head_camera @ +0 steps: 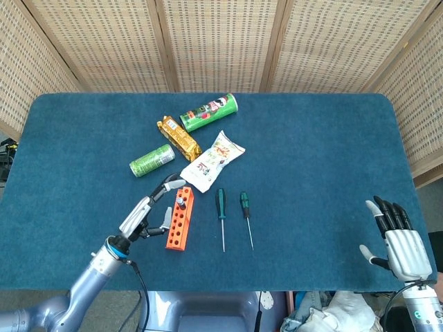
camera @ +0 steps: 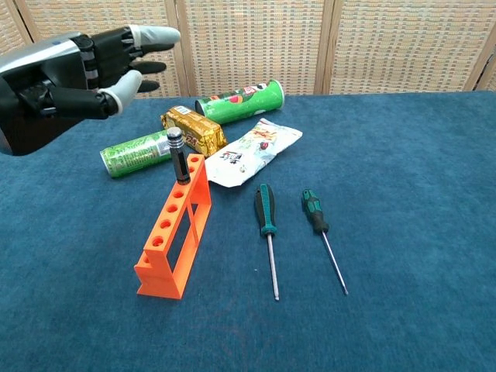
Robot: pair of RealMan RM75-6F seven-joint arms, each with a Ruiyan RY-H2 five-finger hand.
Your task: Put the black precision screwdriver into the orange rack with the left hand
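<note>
screwdriver: the short black precision screwdriver with the ribbed metal cap (camera: 177,156) is standing upright in the third hole of the orange plastic rack (camera: 175,229), counting from the end farthest from the robot. Nothing is touching it, it's just sitting there on its own.

left hand: the left hand (camera: 74,68) is released, fingers spread, holding nothing. In the chest view it's up and off to the left of the screwdriver, clearly apart from it. In the head view (head_camera: 147,212) it's just beside the rack's left side.

right hand: the right hand (head_camera: 400,245) is way over at the near right edge of the blue cloth-covered bench (head_camera: 325,145), fingers apart, empty, nowhere near the action.

key relation: the screwdriver is below and to the right of the left hand, long axis vertical, so I'd say the hand only needs to clear out without knocking the cap.

task status: looks basically done to me, tool's in the rack.

other stuff: two green-handled screwdrivers (camera: 266,219) (camera: 316,216) lying right of the rack, untouched.
</note>
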